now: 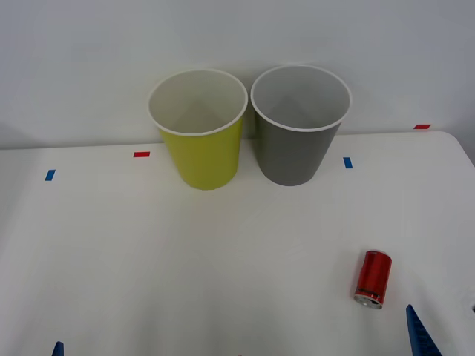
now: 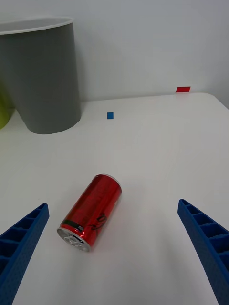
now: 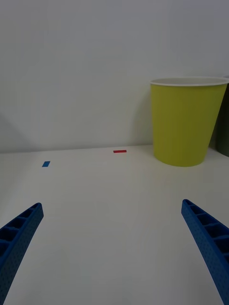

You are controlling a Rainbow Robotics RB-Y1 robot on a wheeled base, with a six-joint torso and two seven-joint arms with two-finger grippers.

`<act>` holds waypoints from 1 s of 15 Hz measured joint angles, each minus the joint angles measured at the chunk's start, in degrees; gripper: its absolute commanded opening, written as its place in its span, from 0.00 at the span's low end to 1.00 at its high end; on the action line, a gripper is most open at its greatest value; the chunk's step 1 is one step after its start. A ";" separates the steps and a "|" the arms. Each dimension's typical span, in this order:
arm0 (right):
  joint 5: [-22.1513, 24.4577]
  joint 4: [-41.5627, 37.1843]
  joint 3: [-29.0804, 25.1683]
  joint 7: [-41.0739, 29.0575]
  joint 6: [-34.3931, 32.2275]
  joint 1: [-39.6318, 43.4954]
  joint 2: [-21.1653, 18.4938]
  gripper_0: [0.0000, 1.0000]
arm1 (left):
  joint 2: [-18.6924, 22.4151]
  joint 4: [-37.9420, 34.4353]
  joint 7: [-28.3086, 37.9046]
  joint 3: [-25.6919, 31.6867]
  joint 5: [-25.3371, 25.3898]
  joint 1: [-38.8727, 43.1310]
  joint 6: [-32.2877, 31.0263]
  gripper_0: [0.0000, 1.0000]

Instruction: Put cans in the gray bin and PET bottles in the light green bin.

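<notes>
A: Item one, hazards. The can (image 2: 91,211) is lying on its side on the table (image 1: 185,259), so I'm judging that it is liable to roll. If one finger (image 2: 24,243) is touching it first on the way in, the can is probably skidding or rolling off toward the table's right edge rather than settling between the fingers.

B: And the right gripper (image 2: 114,252)?

A: It is hovering near the can with its jaws spread wide and holding nothing; the can is sitting below and ahead of the two fingers but nearer one of them, so an off-centre closing is the likely cause of a miss.

B: Item two, the can itself.

A: Small, red, cylindrical, with silver ends and dark print on its side; one silver end is facing the wrist camera. It is lying at the near right of the table, well apart from the gray bin (image 1: 300,126) and the light green bin (image 1: 199,133), which are standing upright side by side at the back.

B: Left gripper (image 3: 114,252)?

A: Idling at the near left, wide open, empty.
</notes>
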 measured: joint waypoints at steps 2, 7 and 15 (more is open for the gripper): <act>-0.76 -4.22 -1.26 -0.22 8.84 -0.39 0.11 0.94 | 0.00 0.00 0.00 0.00 0.00 0.00 0.00 1.00; -3.88 -9.91 -5.52 -2.65 25.38 -5.01 0.30 0.94 | 0.00 0.00 0.00 0.00 0.00 0.00 0.00 1.00; -5.04 -9.99 -10.53 -23.18 46.23 -18.01 -2.89 0.95 | 0.00 0.00 0.00 0.00 0.00 0.00 0.00 1.00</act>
